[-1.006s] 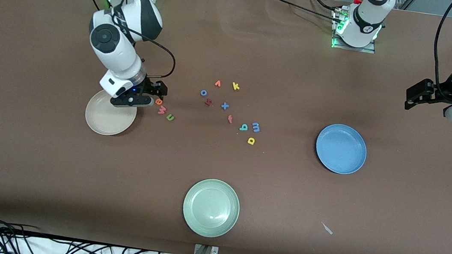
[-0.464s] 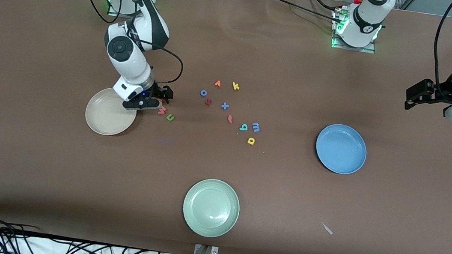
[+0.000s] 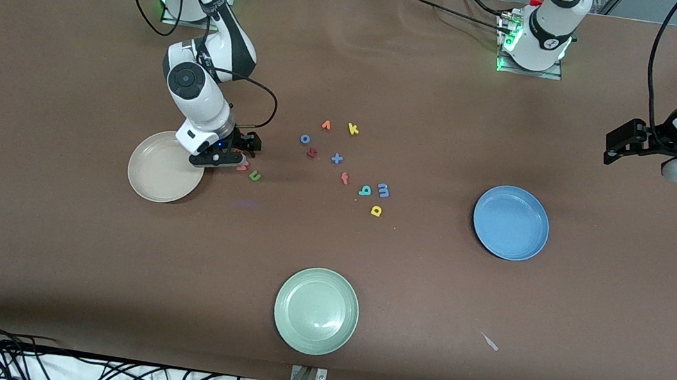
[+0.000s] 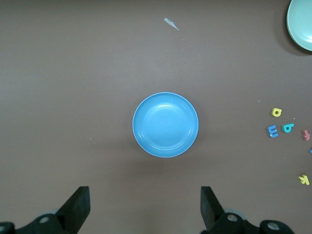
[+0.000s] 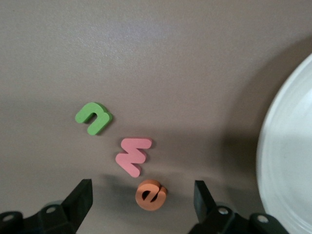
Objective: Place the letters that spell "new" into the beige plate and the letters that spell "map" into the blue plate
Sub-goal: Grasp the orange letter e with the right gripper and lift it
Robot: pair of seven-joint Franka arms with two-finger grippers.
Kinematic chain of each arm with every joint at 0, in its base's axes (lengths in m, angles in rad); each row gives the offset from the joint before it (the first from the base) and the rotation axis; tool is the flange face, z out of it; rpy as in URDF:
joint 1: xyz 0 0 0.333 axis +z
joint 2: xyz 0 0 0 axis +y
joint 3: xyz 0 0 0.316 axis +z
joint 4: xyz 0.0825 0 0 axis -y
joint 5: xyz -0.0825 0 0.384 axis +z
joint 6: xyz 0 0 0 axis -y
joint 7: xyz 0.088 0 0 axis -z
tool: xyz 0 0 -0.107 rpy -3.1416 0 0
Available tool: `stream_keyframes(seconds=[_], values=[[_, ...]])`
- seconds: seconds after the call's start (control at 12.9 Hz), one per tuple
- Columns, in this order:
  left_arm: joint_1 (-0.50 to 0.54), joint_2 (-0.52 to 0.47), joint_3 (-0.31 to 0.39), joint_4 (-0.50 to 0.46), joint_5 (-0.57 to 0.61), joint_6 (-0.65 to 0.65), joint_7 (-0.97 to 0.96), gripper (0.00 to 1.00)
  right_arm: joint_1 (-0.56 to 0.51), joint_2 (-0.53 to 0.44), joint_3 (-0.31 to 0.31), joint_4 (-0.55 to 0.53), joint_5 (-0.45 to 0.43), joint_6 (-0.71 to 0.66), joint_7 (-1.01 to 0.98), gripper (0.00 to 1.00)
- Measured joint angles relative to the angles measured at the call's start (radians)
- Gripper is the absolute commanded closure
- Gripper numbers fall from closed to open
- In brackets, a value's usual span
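Observation:
My right gripper (image 3: 240,153) is low over the table beside the beige plate (image 3: 152,179), open. In the right wrist view its fingers (image 5: 80,195) straddle the orange e (image 5: 151,194) without touching it. The pink w (image 5: 133,156) and green n (image 5: 93,117) lie just past it, with the beige plate's rim (image 5: 282,161) alongside. The blue m (image 3: 382,189), teal p (image 3: 365,190) and yellow a (image 3: 376,211) lie mid-table. The blue plate (image 3: 511,222) holds nothing. My left gripper (image 4: 145,207) waits open, high over the left arm's end of the table.
A pale green plate (image 3: 316,310) sits near the front edge. Other letters lie mid-table: orange v (image 3: 326,125), yellow k (image 3: 353,129), blue o (image 3: 305,139), blue x (image 3: 336,159), red f (image 3: 344,178). A small pale scrap (image 3: 490,341) lies toward the left arm's end.
My right gripper has moved off the beige plate's edge toward the letters and come down around the orange e, which it now hides in the front view. The left arm has barely moved.

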Motion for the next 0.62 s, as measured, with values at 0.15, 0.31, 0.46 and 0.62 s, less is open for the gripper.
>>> stream_keyframes(seconds=[0.15, 0.31, 0.46, 0.62], values=[[0.000, 0.004, 0.000, 0.000, 0.000, 0.000, 0.000, 0.00, 0.000, 0.003, 0.000, 0.000, 0.000, 0.000, 0.000, 0.30], [0.000, 0.004, 0.000, 0.000, 0.000, 0.000, 0.000, 0.00, 0.000, 0.007, 0.000, 0.000, 0.000, 0.000, 0.000, 0.37], [0.000, 0.004, 0.000, 0.000, 0.000, 0.000, 0.000, 0.00, 0.000, 0.009, 0.000, -0.004, 0.000, 0.000, 0.000, 0.42], [0.000, 0.004, 0.000, 0.000, 0.000, 0.000, 0.000, 0.00, 0.000, 0.009, 0.000, -0.010, -0.001, 0.000, 0.000, 0.46]])
